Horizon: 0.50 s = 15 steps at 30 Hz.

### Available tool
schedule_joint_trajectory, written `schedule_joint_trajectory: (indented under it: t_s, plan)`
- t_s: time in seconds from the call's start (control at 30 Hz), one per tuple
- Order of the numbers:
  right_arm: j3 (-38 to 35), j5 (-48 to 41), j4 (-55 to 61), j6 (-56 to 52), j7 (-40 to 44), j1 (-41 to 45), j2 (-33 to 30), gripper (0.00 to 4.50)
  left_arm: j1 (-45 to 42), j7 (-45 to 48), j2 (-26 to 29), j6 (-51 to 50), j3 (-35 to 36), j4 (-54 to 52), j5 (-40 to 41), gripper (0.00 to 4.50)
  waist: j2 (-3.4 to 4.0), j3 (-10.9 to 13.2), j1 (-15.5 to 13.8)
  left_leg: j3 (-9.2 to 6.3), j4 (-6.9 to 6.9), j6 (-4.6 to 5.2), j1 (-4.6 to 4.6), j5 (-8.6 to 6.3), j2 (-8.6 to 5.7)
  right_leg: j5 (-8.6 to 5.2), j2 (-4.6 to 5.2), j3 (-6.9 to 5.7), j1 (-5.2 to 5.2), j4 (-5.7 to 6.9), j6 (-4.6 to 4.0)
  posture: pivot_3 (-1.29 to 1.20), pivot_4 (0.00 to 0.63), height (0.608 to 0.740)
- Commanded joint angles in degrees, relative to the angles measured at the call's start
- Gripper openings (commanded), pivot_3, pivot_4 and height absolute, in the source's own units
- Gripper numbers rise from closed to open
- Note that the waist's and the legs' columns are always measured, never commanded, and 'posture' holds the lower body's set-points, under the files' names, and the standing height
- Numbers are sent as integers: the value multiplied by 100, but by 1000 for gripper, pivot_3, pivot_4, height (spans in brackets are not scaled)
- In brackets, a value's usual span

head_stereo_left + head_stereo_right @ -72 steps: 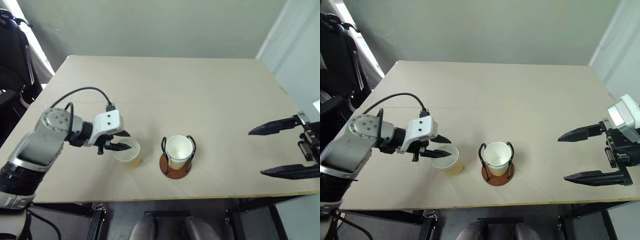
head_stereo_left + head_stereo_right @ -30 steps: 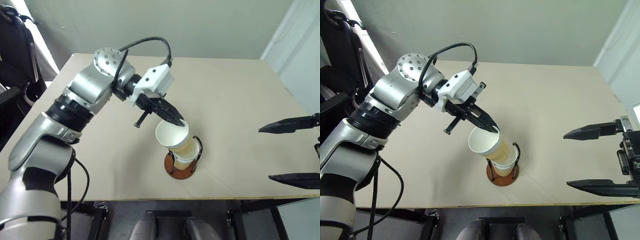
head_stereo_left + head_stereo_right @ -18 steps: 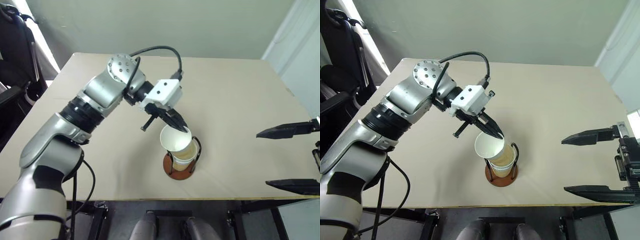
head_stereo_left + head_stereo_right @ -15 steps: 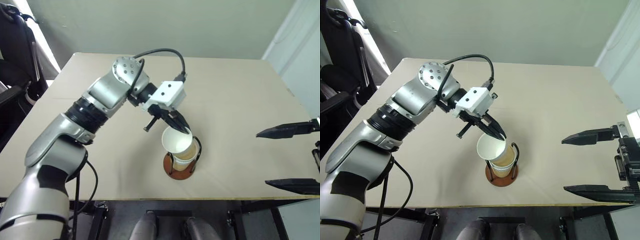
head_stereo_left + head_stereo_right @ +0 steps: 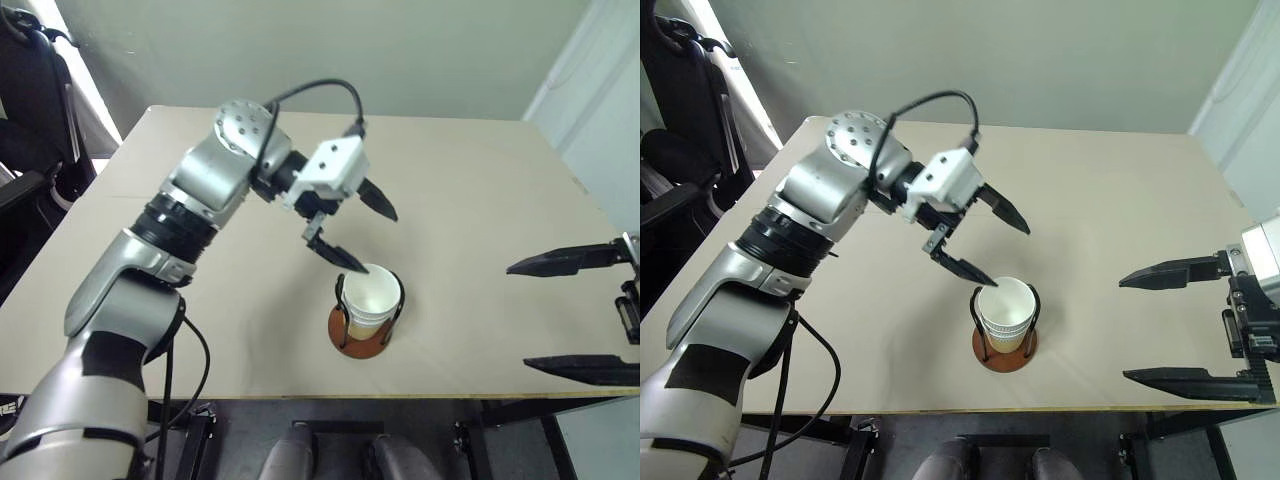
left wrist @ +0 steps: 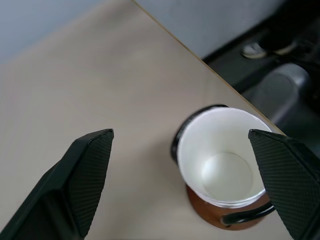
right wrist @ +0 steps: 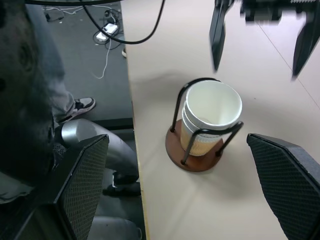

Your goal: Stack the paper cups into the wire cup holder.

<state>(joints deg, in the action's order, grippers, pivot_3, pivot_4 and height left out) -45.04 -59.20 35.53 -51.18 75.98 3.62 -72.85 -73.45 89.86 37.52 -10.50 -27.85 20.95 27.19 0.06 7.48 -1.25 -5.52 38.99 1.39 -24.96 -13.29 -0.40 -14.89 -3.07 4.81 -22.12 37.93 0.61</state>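
The left gripper (image 5: 360,232) is held above the table (image 5: 480,190), angled downward, fingers spread wide and empty. The wire cup holder (image 5: 365,330) is seen just below its lower finger, upright. The paper cups (image 5: 372,299) are nested inside, mouths upward. The right gripper (image 5: 572,315) is held well aside, fingers apart. No writing is legible.

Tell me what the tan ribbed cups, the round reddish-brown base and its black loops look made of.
Tan ribbed cups: likely paper, matte white inside, rolled rim. Round reddish-brown base: looks like wood, smooth finish, though coloured plastic is possible. Thin black loops: probably coated metal wire, thin and holding their shape.
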Motion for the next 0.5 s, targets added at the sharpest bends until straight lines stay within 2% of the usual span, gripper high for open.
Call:
schedule_joint_trajectory:
  t_s: [0.03,0.17,0.3,0.37,0.5]
  plan:
    - [519,597,-559,459,100,5,-113,4500,587,-179,616,-701,767,-350,31,4450,6,-4,13,0,-1,0,2,0,0,0,0,0,1,0,0,0,150,740]
    - [1289,1177,-1382,1007,134,260,-120,4500,1854,-514,1457,-1160,1509,-956,13,4450,31,-17,123,9,-3,-2,17,1,1,0,-2,8,2,2,2,0,150,740]
    - [1552,1437,-2095,1312,330,460,-72,4500,3120,-1090,2105,-1398,2673,-1220,177,4450,31,-16,65,2,-2,-7,2,12,2,1,-1,4,-15,11,0,0,150,740]
    - [1666,1455,-2296,1385,376,632,-57,4500,3641,-1316,2303,-1492,3157,-1416,214,4450,31,-16,57,2,-5,-6,3,10,3,1,-1,4,-13,9,-1,0,150,740]
    - [2020,1627,-2699,1588,482,1034,-88,4500,4216,-1471,2466,-1627,3665,-1742,255,4450,32,-16,11,2,-3,-3,8,10,1,5,1,4,-5,6,-9,0,150,740]
